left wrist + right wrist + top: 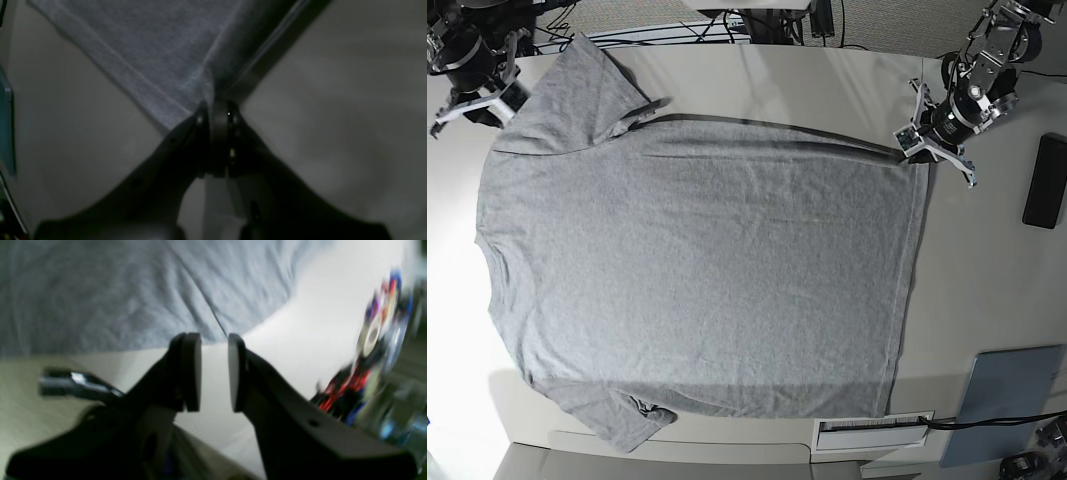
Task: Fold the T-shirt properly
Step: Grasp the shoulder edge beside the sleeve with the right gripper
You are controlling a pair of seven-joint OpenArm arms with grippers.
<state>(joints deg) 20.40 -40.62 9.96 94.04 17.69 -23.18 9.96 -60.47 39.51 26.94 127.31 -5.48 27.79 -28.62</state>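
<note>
left gripper (218,110) pinching T-shirt (697,270) corner, fingertips buried in cloth

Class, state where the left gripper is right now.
In the base view the left gripper sits at upper right, its jaws pinching the T-shirt at its hem corner.

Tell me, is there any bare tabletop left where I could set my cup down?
Yes: a bare strip of table runs between the T-shirt hem and the black slab, above the grey pad. Another lies along the far edge, past the shirt. The far corners are crowded by the left gripper and right gripper.
</note>
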